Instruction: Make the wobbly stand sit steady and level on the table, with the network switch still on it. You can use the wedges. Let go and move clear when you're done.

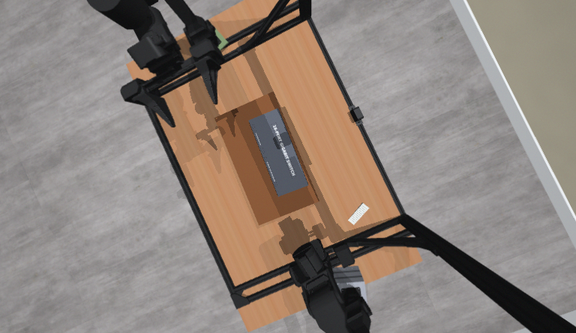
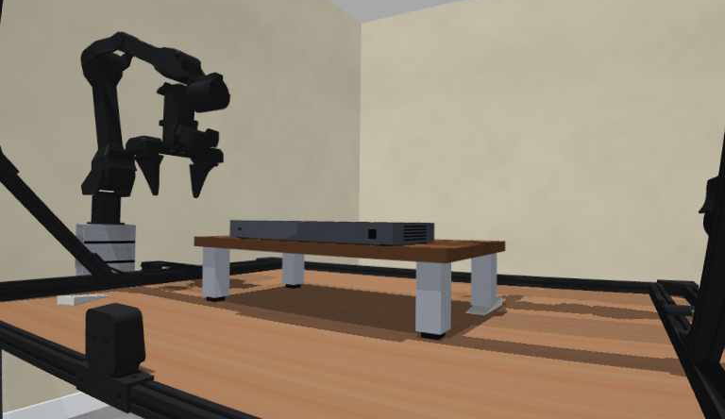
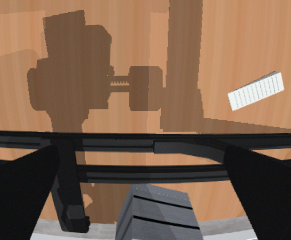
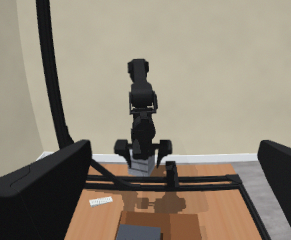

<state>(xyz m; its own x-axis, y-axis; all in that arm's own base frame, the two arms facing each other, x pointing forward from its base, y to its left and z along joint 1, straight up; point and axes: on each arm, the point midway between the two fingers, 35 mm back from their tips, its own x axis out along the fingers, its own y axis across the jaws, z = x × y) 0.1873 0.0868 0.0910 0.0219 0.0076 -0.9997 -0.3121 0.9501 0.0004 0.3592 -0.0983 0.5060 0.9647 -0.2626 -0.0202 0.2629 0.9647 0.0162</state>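
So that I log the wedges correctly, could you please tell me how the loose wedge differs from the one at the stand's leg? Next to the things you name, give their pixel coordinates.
The loose wedge (image 1: 358,214) (image 2: 75,300) (image 3: 256,91) (image 4: 101,201) lies away from the stand; the leg wedge (image 2: 480,310) sits at a leg's foot. The loose wedge is uncovered, the leg wedge partly hidden. Both look pale.
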